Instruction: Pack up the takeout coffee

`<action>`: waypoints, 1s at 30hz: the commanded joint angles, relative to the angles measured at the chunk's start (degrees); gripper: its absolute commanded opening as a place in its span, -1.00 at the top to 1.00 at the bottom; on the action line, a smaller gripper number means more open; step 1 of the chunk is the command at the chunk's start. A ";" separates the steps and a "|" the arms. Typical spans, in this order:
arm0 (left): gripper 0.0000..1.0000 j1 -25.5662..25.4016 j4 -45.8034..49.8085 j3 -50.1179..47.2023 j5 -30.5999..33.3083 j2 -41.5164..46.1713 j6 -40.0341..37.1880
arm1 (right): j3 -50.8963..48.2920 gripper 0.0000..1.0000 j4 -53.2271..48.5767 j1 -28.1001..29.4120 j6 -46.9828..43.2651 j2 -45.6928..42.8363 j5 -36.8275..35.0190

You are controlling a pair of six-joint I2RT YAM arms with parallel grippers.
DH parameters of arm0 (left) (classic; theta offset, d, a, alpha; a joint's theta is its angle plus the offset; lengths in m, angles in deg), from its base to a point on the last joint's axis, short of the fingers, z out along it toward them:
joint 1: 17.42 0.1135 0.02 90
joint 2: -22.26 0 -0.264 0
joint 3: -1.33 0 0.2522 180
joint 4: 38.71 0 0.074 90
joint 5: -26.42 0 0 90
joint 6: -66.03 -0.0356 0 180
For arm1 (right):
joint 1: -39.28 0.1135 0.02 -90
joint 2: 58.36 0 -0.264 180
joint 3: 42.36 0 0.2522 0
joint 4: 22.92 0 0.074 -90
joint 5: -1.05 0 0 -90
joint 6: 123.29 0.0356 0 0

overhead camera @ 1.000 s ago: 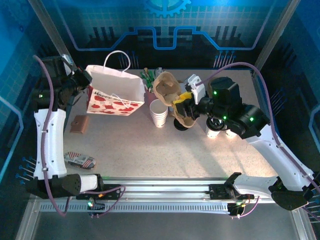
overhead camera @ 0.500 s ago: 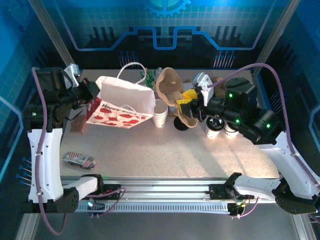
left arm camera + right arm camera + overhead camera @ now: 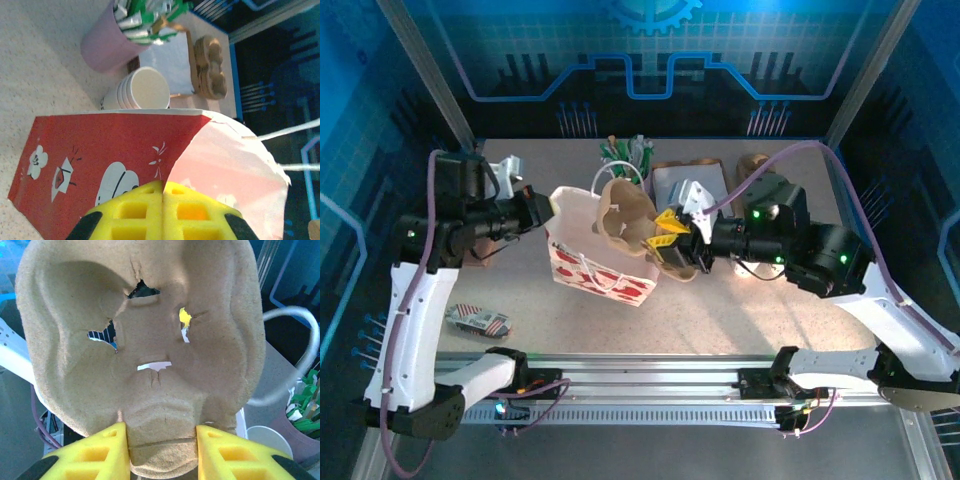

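From above: holds bag [image 3: 605, 265] with left hand [image 3: 548, 208], tray [image 3: 625, 212] with right hand [image 3: 672, 240] at its mouth; coffee [image 3: 748, 270] half hidden on counter [image 3: 720, 320], right.
Left wrist: pinched shut on bag rim; could slip.
Right wrist: clamped on tray edge; could snag bag.

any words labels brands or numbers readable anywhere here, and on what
No text can be read.
gift bag: white drawings on red, no legible letters.
small packet: striped print, too small to read.
pulp cup carrier: no print.
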 commanded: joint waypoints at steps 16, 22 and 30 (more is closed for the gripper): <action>1.00 -5.72 -7.95 -16.23 -2.39 2.95 0.81 | 2.95 0.30 -4.40 5.89 -2.39 7.08 -9.01; 1.00 -5.72 -9.59 -19.47 -2.63 3.76 -0.23 | 3.61 0.30 -5.92 5.88 -3.40 10.61 -9.77; 1.00 -5.72 -9.81 -19.95 -3.36 4.25 -3.20 | 4.77 0.30 -8.18 5.30 -4.24 14.23 -10.68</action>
